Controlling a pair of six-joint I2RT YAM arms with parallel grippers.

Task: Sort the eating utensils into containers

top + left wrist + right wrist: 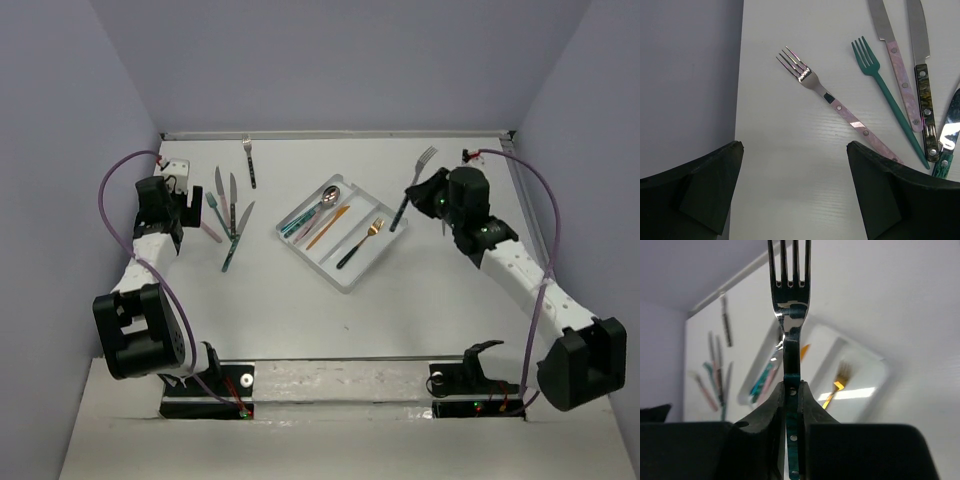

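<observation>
The white tray (pixel 345 278) lies mid-table with three compartments. It holds spoons (pixel 322 205) on the left, an orange knife (pixel 330 228) in the middle and a gold fork with a black handle (pixel 362 243) on the right. My right gripper (pixel 412 196) hovers just right of the tray, shut on a teal-handled silver fork (pixel 791 320), tines pointing away. My left gripper (pixel 795 147) is open and empty over the table. Just ahead of it lie a pink-handled fork (pixel 835 102), a teal fork (pixel 885 85), a pink-handled knife (pixel 896 57) and a dark-handled knife (pixel 921 80).
A teal-handled knife (pixel 231 252) lies nearest the tray in the left group. A dark-handled fork (pixel 249 162) lies near the back wall. The left wall (pixel 687 75) is close beside my left gripper.
</observation>
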